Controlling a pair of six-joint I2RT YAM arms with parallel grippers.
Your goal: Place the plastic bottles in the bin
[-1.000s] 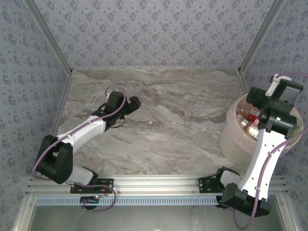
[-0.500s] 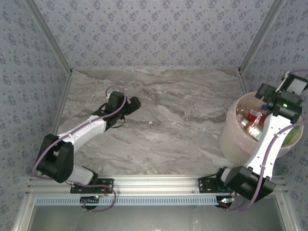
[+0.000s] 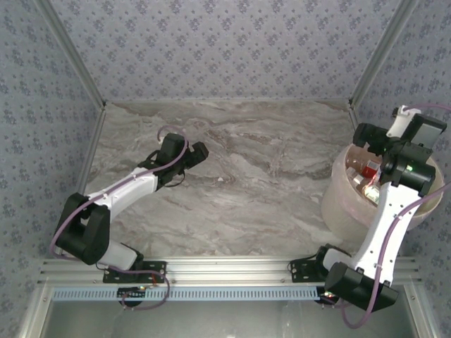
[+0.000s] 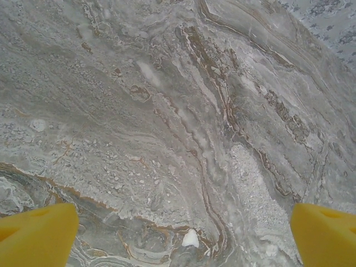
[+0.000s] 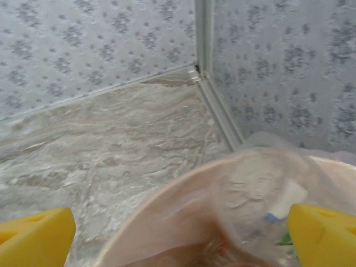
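The pale pink bin (image 3: 337, 201) stands at the table's right edge with several plastic bottles (image 3: 363, 174) lying inside, red and orange labels showing. My right gripper (image 3: 361, 134) hovers over the bin's far left rim. In the right wrist view this gripper (image 5: 181, 239) is open, its yellow fingertips (image 5: 36, 236) wide apart above the bin rim (image 5: 167, 200). A blurred clear bottle (image 5: 258, 192) with a white cap is in the air over the bin's rim, just let go. My left gripper (image 3: 199, 151) hangs low over the marble at centre left, and in its wrist view the left gripper (image 4: 183, 239) is open and empty.
The marble table (image 3: 268, 176) is bounded by patterned walls and metal corner posts (image 5: 203, 33). A small white chip (image 4: 190, 238) marks the marble under the left gripper. The bin sits close to the right wall.
The right wrist swung out to the right over the bin half a second ago and has come back left, toward the bin's far left rim. The left arm barely shifted.
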